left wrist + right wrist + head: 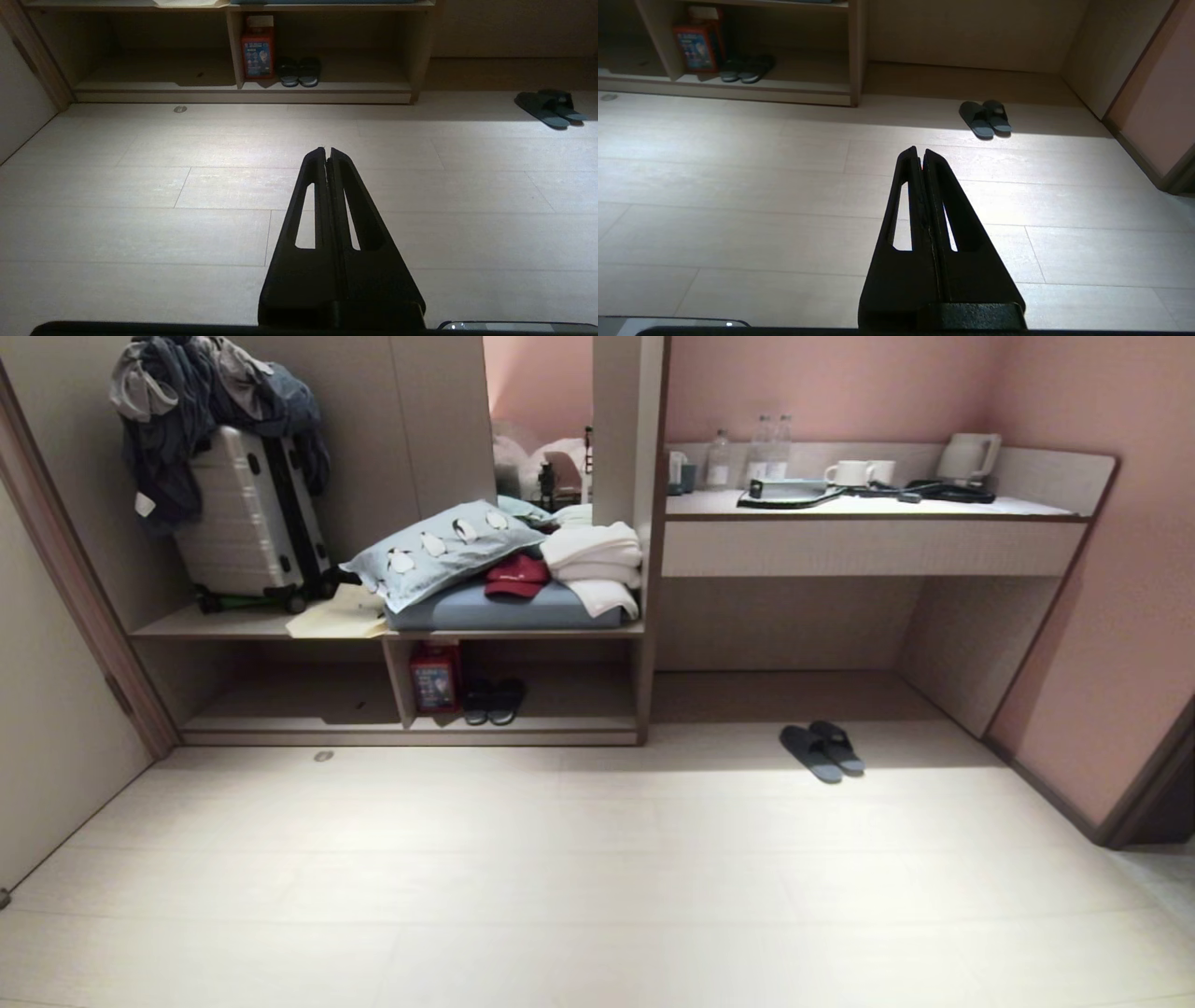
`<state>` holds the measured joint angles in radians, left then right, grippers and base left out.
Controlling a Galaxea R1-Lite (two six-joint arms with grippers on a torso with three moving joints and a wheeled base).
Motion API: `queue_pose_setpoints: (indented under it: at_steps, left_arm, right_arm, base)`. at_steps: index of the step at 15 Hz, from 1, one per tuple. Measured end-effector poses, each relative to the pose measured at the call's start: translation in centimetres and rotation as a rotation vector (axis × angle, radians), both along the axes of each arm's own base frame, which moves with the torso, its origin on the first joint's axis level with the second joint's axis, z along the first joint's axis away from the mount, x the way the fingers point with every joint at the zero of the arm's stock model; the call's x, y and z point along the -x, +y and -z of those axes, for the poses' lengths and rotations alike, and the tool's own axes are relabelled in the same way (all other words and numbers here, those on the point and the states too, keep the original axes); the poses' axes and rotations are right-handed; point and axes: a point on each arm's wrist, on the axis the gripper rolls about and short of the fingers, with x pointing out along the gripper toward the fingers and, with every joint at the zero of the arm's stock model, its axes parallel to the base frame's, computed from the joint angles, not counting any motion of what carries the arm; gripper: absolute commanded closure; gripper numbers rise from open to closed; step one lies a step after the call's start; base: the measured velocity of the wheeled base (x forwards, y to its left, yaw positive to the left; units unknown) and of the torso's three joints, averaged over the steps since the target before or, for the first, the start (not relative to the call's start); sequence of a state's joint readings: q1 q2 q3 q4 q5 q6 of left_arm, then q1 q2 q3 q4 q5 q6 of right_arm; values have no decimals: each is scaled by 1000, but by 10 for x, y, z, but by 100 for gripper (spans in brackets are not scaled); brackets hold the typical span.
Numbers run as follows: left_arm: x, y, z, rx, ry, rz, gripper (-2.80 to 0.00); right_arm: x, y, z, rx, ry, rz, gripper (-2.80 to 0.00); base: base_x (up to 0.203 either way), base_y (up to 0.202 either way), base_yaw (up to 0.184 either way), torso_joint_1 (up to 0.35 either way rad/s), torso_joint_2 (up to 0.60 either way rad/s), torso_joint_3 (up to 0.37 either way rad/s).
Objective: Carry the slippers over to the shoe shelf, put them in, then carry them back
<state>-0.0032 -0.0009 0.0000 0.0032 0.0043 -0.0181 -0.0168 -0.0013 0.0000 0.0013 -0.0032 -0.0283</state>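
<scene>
The slippers [822, 750], a grey-blue pair, lie side by side on the floor, seemingly touching, before the desk recess. The shoe shelf [560, 721], low pale wood with dark trim, stands well apart to their left.

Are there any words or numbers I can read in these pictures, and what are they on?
No text can be read anywhere.
Red box in the shoe shelf: blue label with small pictures and print, too blurred to read.
Red cap: a pale mark on the front, too small to read.
Bottles on the desk: labels too small to read.
</scene>
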Motion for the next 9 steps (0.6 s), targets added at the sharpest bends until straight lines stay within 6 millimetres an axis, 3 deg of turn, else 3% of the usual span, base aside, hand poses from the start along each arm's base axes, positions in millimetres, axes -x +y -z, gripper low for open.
queue_pose_setpoints:
  at_steps: [5, 9]
  left_arm:
    - [0, 0, 0, -1, 0, 0, 0]
    - [0, 0, 0, -5, 0, 0, 0]
  right_arm:
    - [0, 0, 0, 1, 0, 0, 0]
    - [0, 0, 0, 2, 0, 0, 0]
  base:
    - [-191, 0, 2, 4, 5, 0]
    - [-24, 0, 1, 0, 2, 1]
